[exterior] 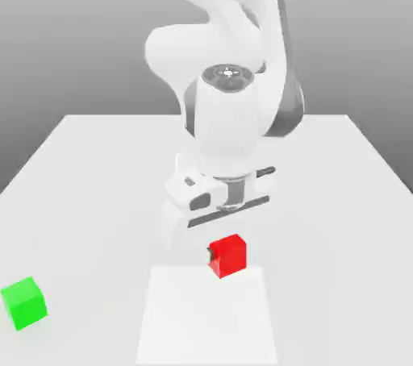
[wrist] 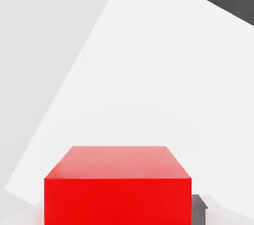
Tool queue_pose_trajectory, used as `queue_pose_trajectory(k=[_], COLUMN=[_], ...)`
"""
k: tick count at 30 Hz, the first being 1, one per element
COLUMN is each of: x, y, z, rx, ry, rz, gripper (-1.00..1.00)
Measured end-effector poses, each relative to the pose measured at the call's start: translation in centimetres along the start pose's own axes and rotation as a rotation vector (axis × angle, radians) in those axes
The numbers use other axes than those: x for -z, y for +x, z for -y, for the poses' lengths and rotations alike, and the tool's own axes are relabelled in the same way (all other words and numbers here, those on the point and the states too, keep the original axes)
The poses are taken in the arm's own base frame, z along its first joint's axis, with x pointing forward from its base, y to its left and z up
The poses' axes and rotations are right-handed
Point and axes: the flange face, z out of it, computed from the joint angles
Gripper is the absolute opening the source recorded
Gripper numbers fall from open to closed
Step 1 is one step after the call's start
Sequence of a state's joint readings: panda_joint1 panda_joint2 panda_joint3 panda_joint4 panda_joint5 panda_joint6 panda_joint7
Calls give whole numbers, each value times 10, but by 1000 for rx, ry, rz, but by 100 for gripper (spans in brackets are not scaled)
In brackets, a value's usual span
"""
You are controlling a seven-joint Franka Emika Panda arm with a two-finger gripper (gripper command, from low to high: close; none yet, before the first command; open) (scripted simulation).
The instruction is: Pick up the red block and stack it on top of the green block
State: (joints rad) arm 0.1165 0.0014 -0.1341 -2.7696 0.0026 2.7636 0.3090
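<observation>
**Red block in the grip, green block waiting at the near left**

The white Franka arm's two-finger gripper (exterior: pixel 227 253) is closed on the small red cube-shaped block (exterior: pixel 229 255). This sits just below the middle of the exterior frame, at the far edge of the lighter square patch (exterior: pixel 206 324) on the pale grey table (exterior: pixel 339 195). A dark fingertip (exterior: pixel 210 255) lies flush against the block's side on the exterior view's left. I cannot tell from these pictures whether the block rests on the table or is a little clear of it.

The small green cube-shaped block (exterior: pixel 23 302) stands in the lower left of the exterior frame, well apart from the red one, with open table between them.

I judge the step in hand to be the lift and carry. To do it well, the arm should raise the red block straight up until it is clearly higher than the green block. It should then travel toward the exterior view's left, square the faces over the green block, and lower slowly before letting go. A sideways sweep at table height would risk knocking the green block away.

The exterior view gives the whole layout: the arm, both blocks and the route between them. The hand view gives the grip up close. There the red block (wrist: pixel 118 189) looms large, and a grey fingertip (wrist: pixel 198 208) presses directly against its side with no gap. That contact is harder to judge from the exterior view.
</observation>
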Motion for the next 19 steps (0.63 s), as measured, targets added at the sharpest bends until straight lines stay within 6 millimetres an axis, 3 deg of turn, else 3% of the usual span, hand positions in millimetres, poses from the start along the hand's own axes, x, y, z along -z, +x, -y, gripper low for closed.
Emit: queue_pose_trajectory(k=[2, 5, 9, 11, 13, 14, 19], x=[4, 13, 27, 14, -9, -23, -23], y=[26, 66, 98, 104, 105, 105, 105], z=[-39, -133, -235, -259, -266, -267, -267], rx=[-80, -253, -379, -405, -411, -413, -413], ry=[0, 3, 4, 4, 4, 4, 4], rz=[3, 6, -2, -6, -7, -6, -6], gripper=[-100, -100, -100, -100, -100, 100, 100])
